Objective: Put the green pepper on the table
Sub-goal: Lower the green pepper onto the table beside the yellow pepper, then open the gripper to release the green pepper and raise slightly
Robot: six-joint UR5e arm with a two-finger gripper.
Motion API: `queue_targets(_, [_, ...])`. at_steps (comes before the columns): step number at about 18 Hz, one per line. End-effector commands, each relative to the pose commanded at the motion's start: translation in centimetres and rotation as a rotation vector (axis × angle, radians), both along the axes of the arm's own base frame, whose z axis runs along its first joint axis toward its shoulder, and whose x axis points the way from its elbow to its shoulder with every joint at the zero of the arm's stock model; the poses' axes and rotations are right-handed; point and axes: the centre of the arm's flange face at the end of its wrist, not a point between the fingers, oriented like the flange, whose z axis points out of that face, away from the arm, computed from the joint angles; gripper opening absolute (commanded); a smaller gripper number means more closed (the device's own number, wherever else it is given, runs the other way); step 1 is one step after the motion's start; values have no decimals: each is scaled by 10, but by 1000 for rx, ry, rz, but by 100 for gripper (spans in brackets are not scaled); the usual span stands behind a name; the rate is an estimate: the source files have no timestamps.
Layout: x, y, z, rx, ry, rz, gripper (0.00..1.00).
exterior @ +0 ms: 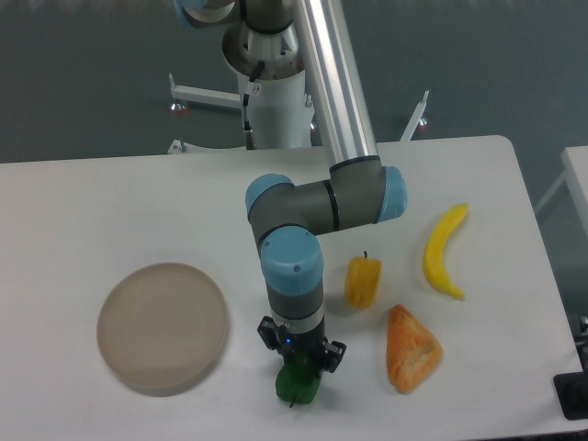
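Plate (163, 327): round and beige, lower left of the frame, bare.
Green pepper (298, 386): bottom centre, low on the white surface (92, 211), seemingly about to be set down.
Hand (300, 360): pointing straight down, clamped on the pepper's top.
Yellow pepper (362, 281), orange wedge (411, 348), banana (444, 251): right of the arm, apart.

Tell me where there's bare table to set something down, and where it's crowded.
Bare table lies behind the plate, across the left and far side. A narrower strip runs between the plate and the gripper over the green pepper. Crowded on the right: yellow pepper, orange wedge and banana sit close together.
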Motion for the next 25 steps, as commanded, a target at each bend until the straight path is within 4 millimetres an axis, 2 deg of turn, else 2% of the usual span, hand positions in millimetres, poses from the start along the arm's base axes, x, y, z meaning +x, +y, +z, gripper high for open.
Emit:
queue_targets(7, [0,0,-1,0,-2,1,38])
queue_targets(8, [-1,0,0,2,-3,2,42])
queue_targets(9, [-2,0,1,7,-9,2,57])
queue_targets(10, [-4,0,2,14,-15,5,86])
queue_targets(11, [-5,-1,5,19,-19,5,94])
queue_targets(13, [-4,-1,6,22,-20,9,100])
queue_targets(19, [-8,-3,16,39,-25,11,100])
queue_targets(25, [-32,-19,41,70,-34,39,100])
